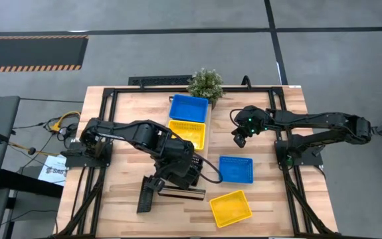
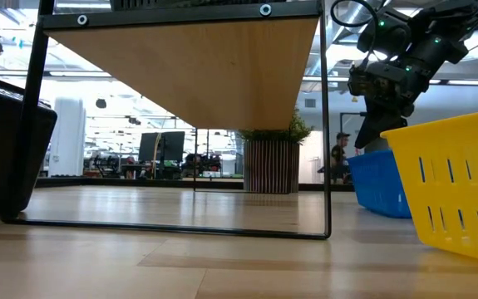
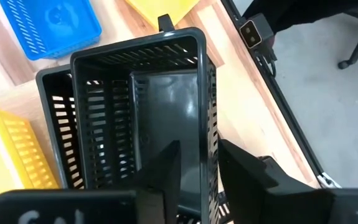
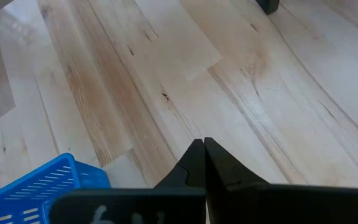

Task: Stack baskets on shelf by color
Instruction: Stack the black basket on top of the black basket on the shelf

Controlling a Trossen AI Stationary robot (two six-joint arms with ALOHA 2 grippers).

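The left gripper (image 3: 197,168) straddles one thin wall of a black basket (image 3: 166,93) — it could slip and drop — while the right gripper (image 4: 202,152), pressed together, waits.

A potted plant (image 1: 206,82) stands at the far edge of the tabletop (image 1: 131,119), at its middle. Just in front of it, two baskets (image 1: 189,107) lie one before the other on the shelf (image 1: 197,143), touching. To the right of the shelf's near end a third basket (image 1: 236,169) lies flat on the tabletop, and a fourth (image 1: 230,208) lies nearer the front edge. The left gripper (image 1: 156,186) is at the shelf's near end, its jaws on the wall of a basket (image 3: 160,118) nested in another (image 3: 57,124). The right gripper (image 1: 238,141) hangs above the tabletop, behind the third basket.
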